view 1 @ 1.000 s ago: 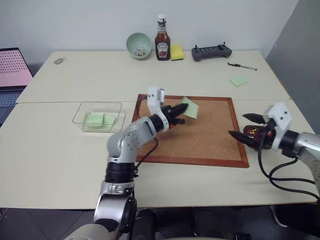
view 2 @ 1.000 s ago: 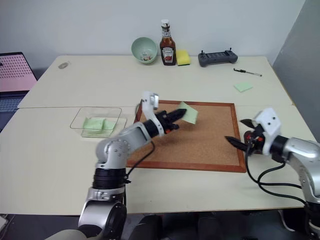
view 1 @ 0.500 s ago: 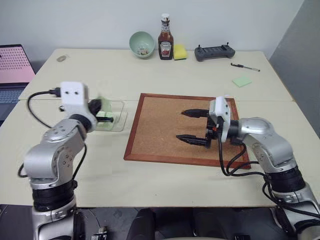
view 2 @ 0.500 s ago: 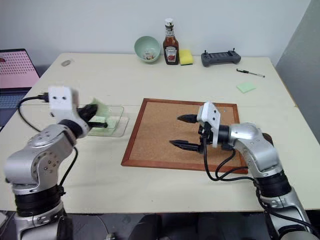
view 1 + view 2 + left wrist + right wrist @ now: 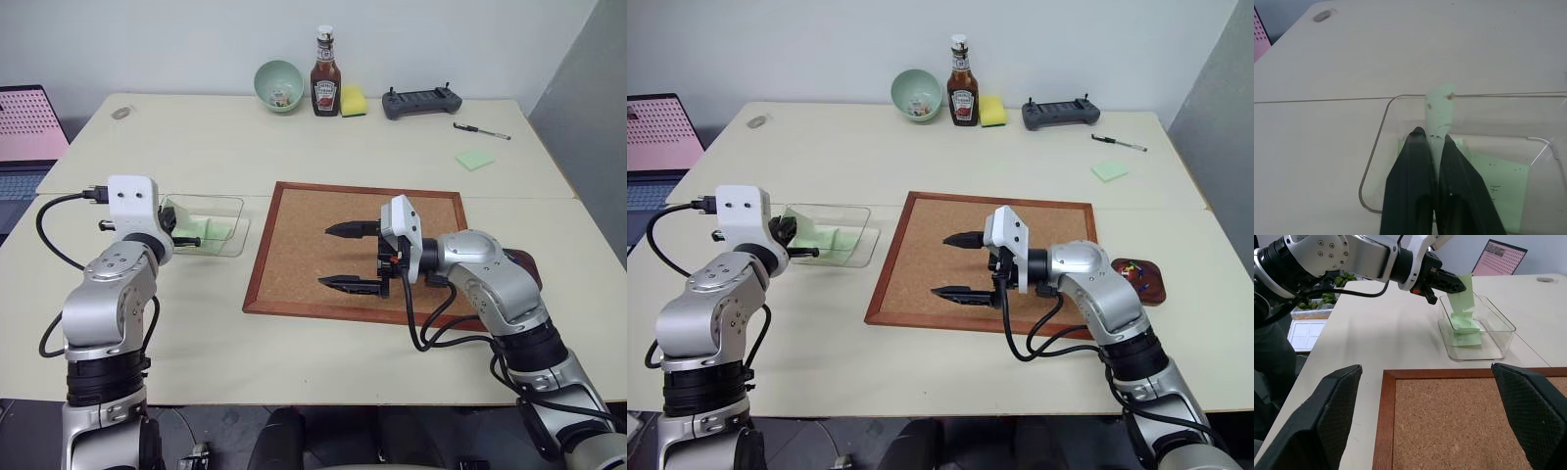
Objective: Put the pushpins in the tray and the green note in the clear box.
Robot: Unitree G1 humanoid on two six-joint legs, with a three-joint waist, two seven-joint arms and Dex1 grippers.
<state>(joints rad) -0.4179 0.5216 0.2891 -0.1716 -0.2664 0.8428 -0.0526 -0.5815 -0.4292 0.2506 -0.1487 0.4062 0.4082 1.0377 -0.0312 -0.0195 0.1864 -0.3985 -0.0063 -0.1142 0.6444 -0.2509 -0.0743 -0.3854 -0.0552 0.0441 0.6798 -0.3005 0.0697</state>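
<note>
The cork board (image 5: 367, 250) sits mid-table inside its brown wooden frame, its surface bare, and the right gripper (image 5: 343, 257) hangs over its middle with both black fingers spread wide and nothing between them. Just beside the board's left edge stands the clear box (image 5: 231, 232), with open tabletop around it and a seam in the table running behind it. The left gripper (image 5: 1432, 139) reaches over the box's near wall, its fingers pressed onto the upper part of the green note (image 5: 1440, 110), which hangs down over the box's interior; whether the note touches the box floor I can't make out. Other green papers (image 5: 1464, 330) already lie flat on the bottom of the box. Off the board's right edge, partly hidden behind the right arm, is the tray (image 5: 1141, 277) with the pushpins (image 5: 1133, 271) in it, small red and green dots, too tiny to count.
</note>
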